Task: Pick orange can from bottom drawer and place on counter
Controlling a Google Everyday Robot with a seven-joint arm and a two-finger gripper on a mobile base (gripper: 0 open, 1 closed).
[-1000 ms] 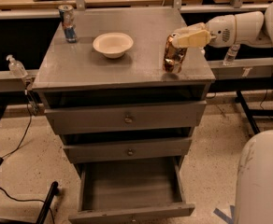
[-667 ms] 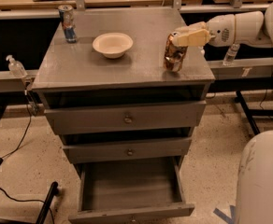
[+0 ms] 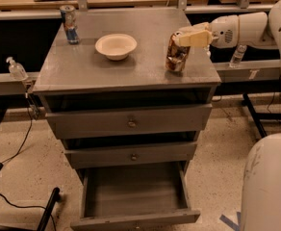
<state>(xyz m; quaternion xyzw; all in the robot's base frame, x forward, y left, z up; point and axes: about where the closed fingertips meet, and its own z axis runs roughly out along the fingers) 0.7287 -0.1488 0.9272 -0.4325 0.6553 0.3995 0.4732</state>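
Observation:
The orange can (image 3: 177,57) stands on the counter (image 3: 97,71) near its right edge, leaning slightly. My gripper (image 3: 187,37) reaches in from the right and is opening around the can's top, hiding its lid. The bottom drawer (image 3: 131,194) is pulled open below, and its grey floor is bare.
A cream bowl (image 3: 115,45) sits mid-counter and a slim blue, red and silver can (image 3: 69,24) at the back left corner. The two upper drawers are closed. A pump bottle (image 3: 16,69) stands to the left, a water bottle (image 3: 237,57) to the right, and my white base (image 3: 270,182) at lower right.

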